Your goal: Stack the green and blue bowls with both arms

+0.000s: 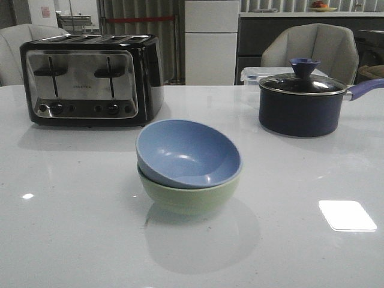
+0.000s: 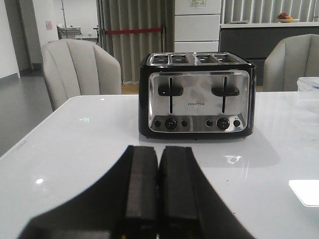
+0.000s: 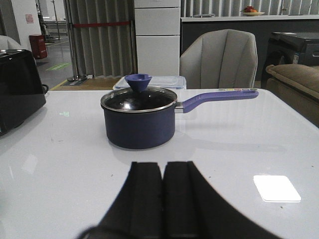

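Now, sweeping from the left: the left gripper (image 2: 158, 191) sits high over the near table (image 1: 72, 240), its pads pressed together with nothing between them, facing the black and chrome toaster (image 2: 198, 94) on the far left. Centre stage, the blue bowl (image 1: 188, 152) sits inside the green bowl (image 1: 188, 193), tilted a touch, its left rim riding higher, so it looks nested but not quite level. That reads as the stack being made, which would explain why neither arm is anywhere near it in the front view. Over to the right, the right gripper (image 3: 162, 199) is likewise closed up and empty-handed, looking at the dark navy lidded pot (image 3: 140, 117), which stands far right, well apart from the bowls, handle pointing right.
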